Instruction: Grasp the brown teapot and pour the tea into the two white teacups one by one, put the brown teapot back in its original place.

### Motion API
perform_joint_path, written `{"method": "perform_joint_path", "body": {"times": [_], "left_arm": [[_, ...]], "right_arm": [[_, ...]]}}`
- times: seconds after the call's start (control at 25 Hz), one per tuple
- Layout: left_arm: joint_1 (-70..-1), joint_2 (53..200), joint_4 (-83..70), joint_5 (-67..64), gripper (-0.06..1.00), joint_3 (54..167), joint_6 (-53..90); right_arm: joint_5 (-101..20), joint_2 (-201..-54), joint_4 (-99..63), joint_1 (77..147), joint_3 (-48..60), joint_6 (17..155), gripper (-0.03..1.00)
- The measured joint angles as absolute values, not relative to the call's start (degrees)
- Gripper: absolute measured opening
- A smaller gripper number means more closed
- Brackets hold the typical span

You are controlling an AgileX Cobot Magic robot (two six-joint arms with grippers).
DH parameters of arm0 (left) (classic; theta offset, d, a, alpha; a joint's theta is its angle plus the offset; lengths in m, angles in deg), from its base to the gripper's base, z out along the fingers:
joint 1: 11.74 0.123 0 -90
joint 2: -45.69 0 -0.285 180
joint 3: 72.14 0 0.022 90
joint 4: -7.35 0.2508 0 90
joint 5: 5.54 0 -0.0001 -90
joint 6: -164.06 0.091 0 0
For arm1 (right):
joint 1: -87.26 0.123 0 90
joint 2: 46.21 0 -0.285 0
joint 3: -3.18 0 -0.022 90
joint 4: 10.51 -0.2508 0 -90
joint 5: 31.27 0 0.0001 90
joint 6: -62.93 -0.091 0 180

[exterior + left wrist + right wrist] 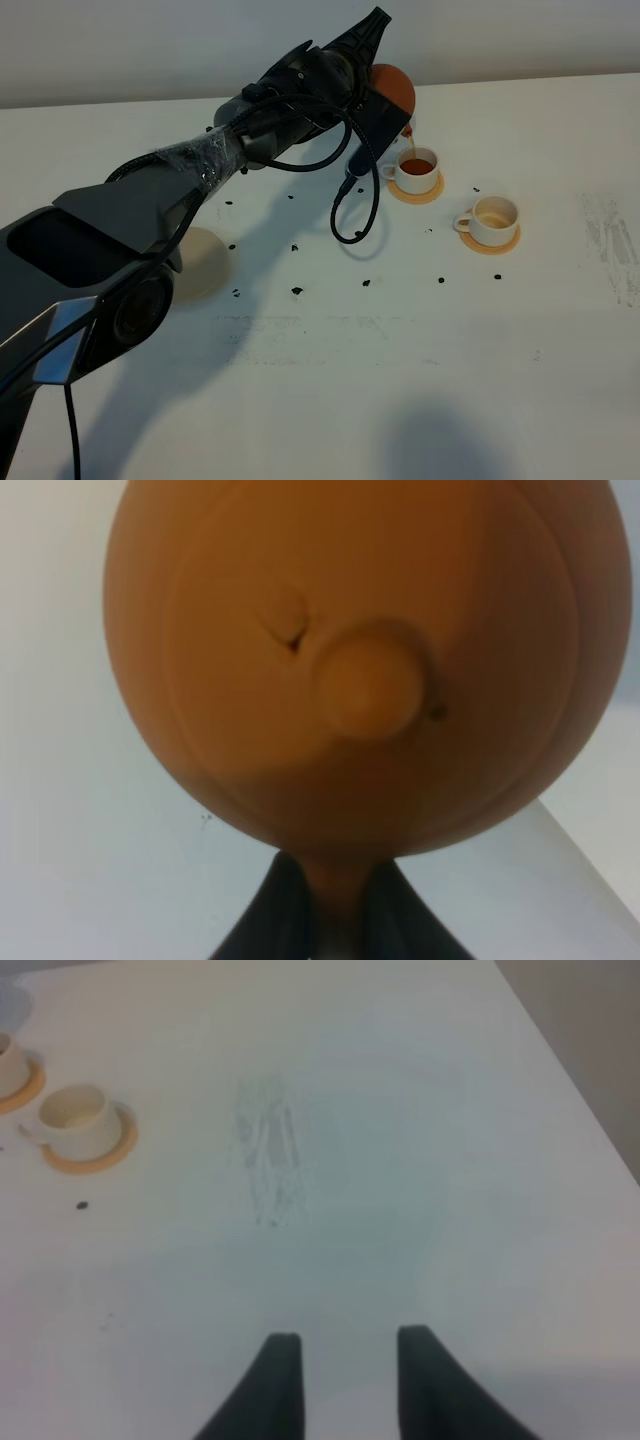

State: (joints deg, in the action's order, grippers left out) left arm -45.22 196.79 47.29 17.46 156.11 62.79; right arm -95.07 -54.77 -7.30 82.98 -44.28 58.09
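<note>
My left gripper [378,102] is shut on the loop handle of the brown teapot [393,87] and holds it tilted, spout down, above the farther-left white teacup [417,168]. A thin stream of tea [409,145] falls into that cup, which holds dark tea. The other white teacup [492,218] shows a pale inside. In the left wrist view the teapot [350,660] with its lid knob fills the frame, its handle between the fingers [280,910]. The beige coaster disc [205,262] lies bare at the left. My right gripper [340,1345] hovers over bare table, jaws apart, with nothing between them.
Each cup sits on a small orange coaster [415,193]. Small black specks [297,291] are scattered over the white table. A black cable loop [355,215] hangs from the left arm. The right wrist view shows two cups [75,1118] and the table's edge [570,1070].
</note>
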Motion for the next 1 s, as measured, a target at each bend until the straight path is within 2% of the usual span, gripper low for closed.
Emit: {"method": "perform_joint_path", "body": {"times": [1.0], "left_arm": [[-45.9, 196.8, 51.6, 16.7, 0.09, 156.1, 62.8]], "right_arm": [[-95.1, -54.8, -7.3, 83.0, -44.3, 58.1, 0.23]]}}
